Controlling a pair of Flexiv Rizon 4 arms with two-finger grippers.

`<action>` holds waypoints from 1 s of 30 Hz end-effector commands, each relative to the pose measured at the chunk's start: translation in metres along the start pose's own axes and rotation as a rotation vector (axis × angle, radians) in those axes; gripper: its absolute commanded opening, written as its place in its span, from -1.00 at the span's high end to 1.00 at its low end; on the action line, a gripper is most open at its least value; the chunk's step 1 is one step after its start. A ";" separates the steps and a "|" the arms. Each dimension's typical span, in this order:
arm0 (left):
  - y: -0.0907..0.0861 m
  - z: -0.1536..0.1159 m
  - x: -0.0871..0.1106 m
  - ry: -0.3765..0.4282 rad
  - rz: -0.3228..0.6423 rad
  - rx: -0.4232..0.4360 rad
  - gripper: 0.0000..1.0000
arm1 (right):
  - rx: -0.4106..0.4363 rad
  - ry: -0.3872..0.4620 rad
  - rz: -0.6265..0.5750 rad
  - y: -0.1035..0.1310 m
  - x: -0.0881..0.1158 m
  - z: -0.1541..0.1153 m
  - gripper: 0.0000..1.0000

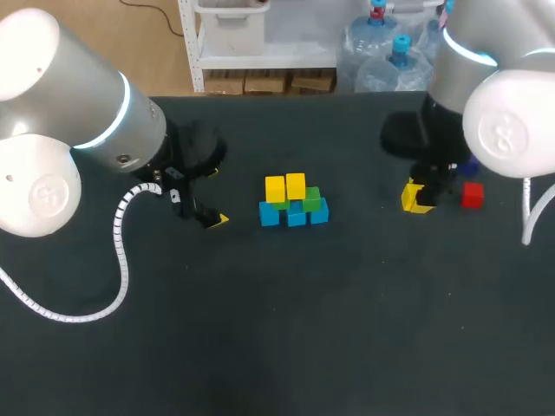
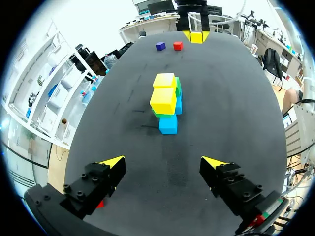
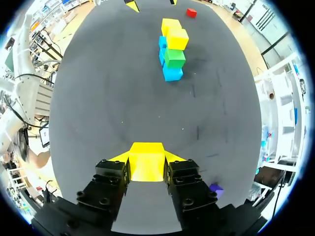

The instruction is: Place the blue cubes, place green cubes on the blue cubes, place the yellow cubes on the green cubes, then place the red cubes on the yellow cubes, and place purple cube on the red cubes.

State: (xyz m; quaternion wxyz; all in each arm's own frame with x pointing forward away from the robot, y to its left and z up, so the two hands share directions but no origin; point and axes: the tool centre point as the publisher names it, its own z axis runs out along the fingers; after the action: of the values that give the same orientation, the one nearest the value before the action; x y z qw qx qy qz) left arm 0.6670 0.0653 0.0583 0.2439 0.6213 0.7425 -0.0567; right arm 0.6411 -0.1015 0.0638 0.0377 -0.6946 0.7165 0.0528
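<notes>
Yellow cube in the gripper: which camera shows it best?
Right wrist view: yellow cube close up in the right gripper. Head view: half hidden by the right arm. Left wrist view: far off, small.

**Bright Blocks on a Black Table**

The table (image 1: 286,347) is plain matt black with no pattern. The blue cubes (image 1: 297,217) are sky blue, the green cubes (image 1: 310,198) grass green and the yellow cubes (image 1: 275,188) lemon. Each is a single solid colour.

A red cube (image 1: 472,195) and a deep purple cube (image 2: 160,46) are likewise unmarked, as is a second red cube (image 3: 191,12).

The left gripper (image 2: 165,164) and right gripper (image 3: 147,156) are black with bright yellow tips, which match the yellow cube (image 3: 146,168) between the right one's fingers.

The left arm (image 1: 52,113) and right arm (image 1: 512,113) are pale grey, each with a glowing light-blue ring. The ribbed cable (image 1: 121,243) is white.
</notes>
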 end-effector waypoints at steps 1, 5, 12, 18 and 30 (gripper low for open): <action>0.001 0.000 0.001 -0.005 0.003 0.004 -1.00 | -0.001 -0.001 -0.001 0.000 0.000 0.000 1.00; 0.001 0.000 0.001 -0.005 0.003 0.004 -1.00 | -0.001 -0.001 -0.001 0.000 0.000 0.000 1.00; 0.001 0.000 0.001 -0.005 0.003 0.004 -1.00 | -0.001 -0.001 -0.001 0.000 0.000 0.000 1.00; 0.001 0.000 0.001 -0.005 0.003 0.004 -1.00 | 0.017 0.062 -0.074 -0.011 -0.017 -0.008 1.00; 0.001 0.000 0.001 -0.005 0.003 0.004 -1.00 | 0.075 0.219 -0.303 -0.042 -0.099 -0.024 1.00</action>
State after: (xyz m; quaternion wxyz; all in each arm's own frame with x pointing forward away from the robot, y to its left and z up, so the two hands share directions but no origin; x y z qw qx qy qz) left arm 0.6670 0.0653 0.0583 0.2439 0.6213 0.7425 -0.0567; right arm 0.6770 -0.0291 0.1033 0.0251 -0.7953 0.6038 -0.0484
